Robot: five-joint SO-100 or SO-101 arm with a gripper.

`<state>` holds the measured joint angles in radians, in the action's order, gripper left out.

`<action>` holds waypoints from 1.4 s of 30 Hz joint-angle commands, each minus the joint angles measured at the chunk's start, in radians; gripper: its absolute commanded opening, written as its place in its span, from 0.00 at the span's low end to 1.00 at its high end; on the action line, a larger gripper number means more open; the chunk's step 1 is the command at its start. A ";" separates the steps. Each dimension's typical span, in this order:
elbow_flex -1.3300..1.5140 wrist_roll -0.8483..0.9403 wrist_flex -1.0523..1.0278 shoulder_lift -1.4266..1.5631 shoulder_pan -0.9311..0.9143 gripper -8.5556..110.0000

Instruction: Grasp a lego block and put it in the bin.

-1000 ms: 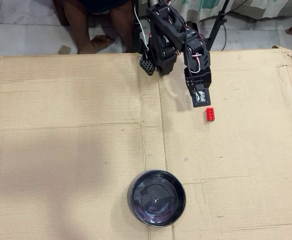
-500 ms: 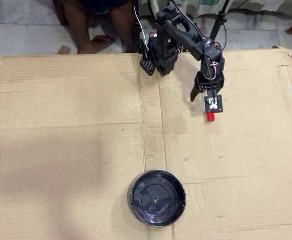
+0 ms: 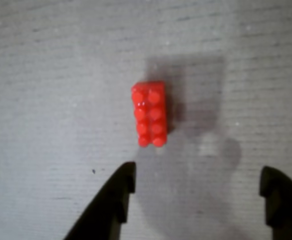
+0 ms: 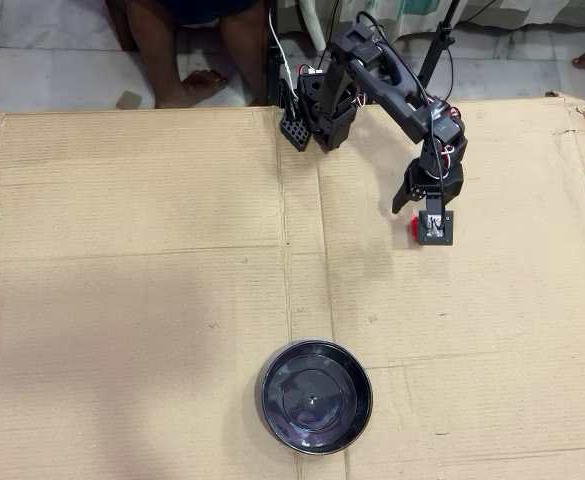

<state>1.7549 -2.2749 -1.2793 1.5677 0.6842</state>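
Observation:
In the wrist view the red lego block (image 3: 149,114) lies studs up on the cardboard, its long side running away from me. My gripper (image 3: 199,177) is open; its two dark fingertips (image 3: 123,180) show at the bottom edge, short of the block and slightly to its right. From overhead, the gripper (image 4: 419,215) hangs right over the lego block (image 4: 413,229), which shows only as a red sliver beside the wrist. The bin (image 4: 268,400), a glossy black round dish, sits empty near the front edge, far from the arm.
A large cardboard sheet (image 4: 132,250) covers the floor, with creases and a torn right edge. The arm's base (image 4: 312,100) stands at the sheet's far edge. A person's bare legs and foot (image 4: 197,85) are just beyond it, and a thin black stand pole (image 4: 434,45) rises nearby.
The arm has swung right and reached forward over the lego block, which is now mostly covered in the overhead view. Block and bin have not moved.

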 commanded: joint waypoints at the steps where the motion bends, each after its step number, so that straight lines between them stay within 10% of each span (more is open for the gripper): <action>1: -0.064 -0.008 0.011 -0.020 0.021 0.31; 42: -0.087 -0.006 0.161 -0.301 0.069 0.30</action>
<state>1.7058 -2.2749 -1.1290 1.2625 0.7532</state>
